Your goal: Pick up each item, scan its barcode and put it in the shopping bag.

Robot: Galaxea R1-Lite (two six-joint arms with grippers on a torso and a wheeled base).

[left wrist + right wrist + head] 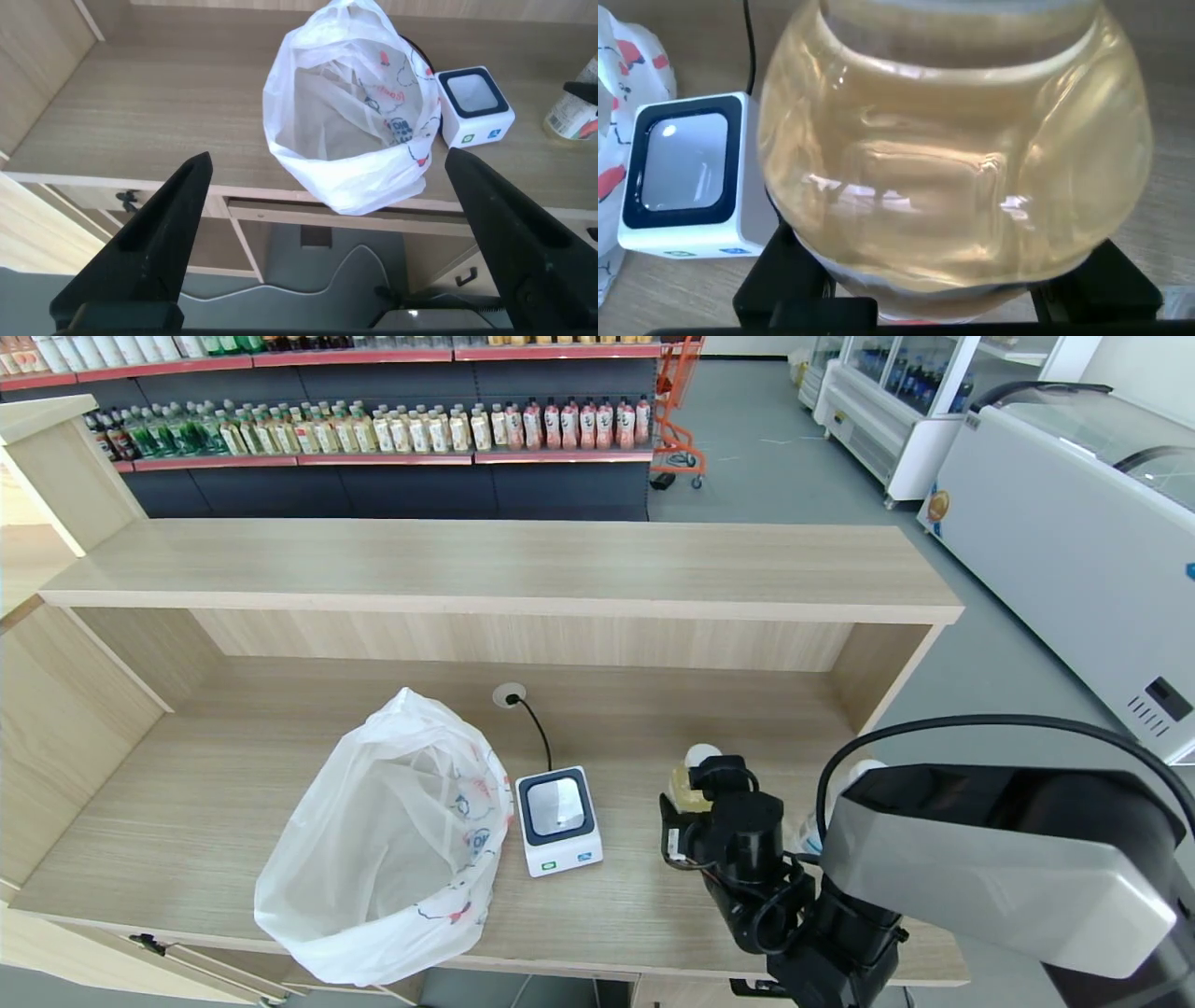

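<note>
Head view puts the right pincer [700,782] over the right part of the table [233,775], closing around a bottle [686,793] of pale yellow drink with a white cap. The bottle still stands on the wood. In the right wrist view the same bottle [952,159] sits between the dark fingers. Just right of it, partly hidden by the arm, is a second white-capped bottle [864,770]. To the left of the first bottle stands the small white scanner [557,819], its black cable running to a hole at the far side of the table. Touching the scanner's left side is the white shopping bag [392,840], mouth open, at the near edge. The left pincer [327,243] hangs off the near edge with its jaws spread wide and nothing between them.
</note>
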